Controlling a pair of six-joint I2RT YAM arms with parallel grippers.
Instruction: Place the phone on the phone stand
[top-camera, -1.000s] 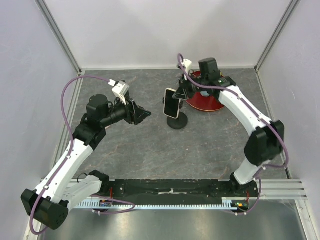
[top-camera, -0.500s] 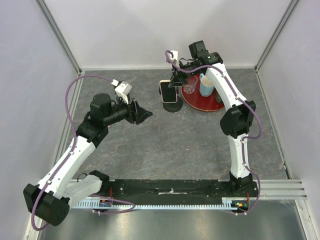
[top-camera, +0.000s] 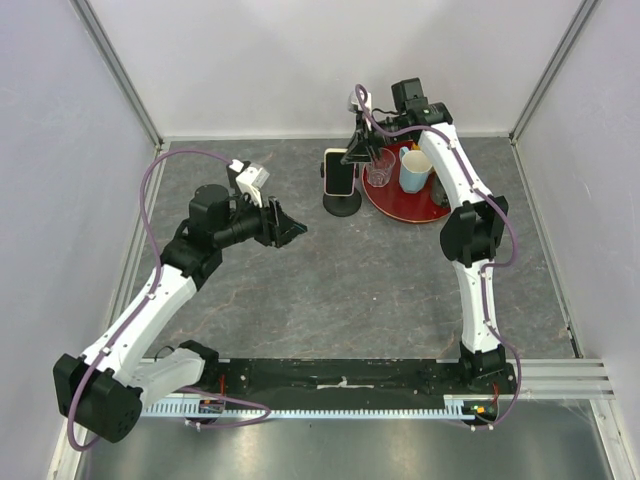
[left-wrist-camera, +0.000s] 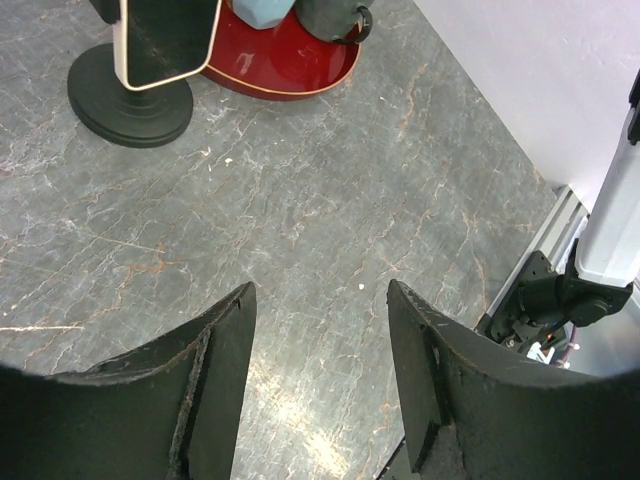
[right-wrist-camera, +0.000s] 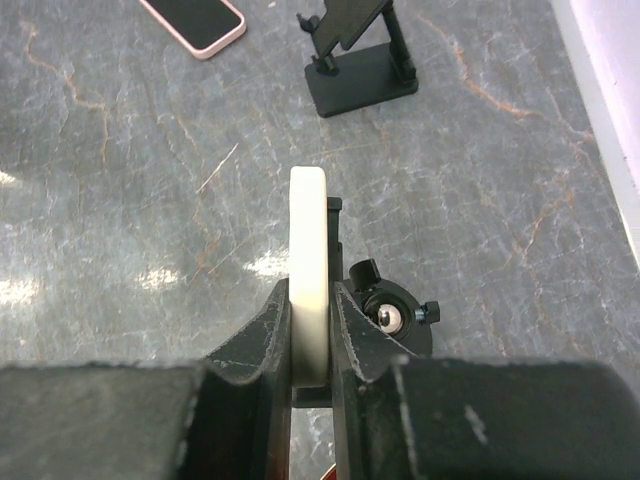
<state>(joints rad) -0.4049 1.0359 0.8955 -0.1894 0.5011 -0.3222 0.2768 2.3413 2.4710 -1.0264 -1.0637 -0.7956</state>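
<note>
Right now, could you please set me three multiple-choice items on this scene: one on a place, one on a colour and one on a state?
1. Seen from above, the red tray lies:
A) right of the phone stand
B) left of it
C) by the arm bases

2. The casing of the phone is:
A) green
B) cream
C) blue

3. The left hand is:
A) shut on the phone
B) shut on a mug
C) open and empty

Answers:
1 A, the tray sits beside the stand's base on that side.
2 B, its cream edge shows clamped in the right hand.
3 C, it gapes with nothing inside.
</note>
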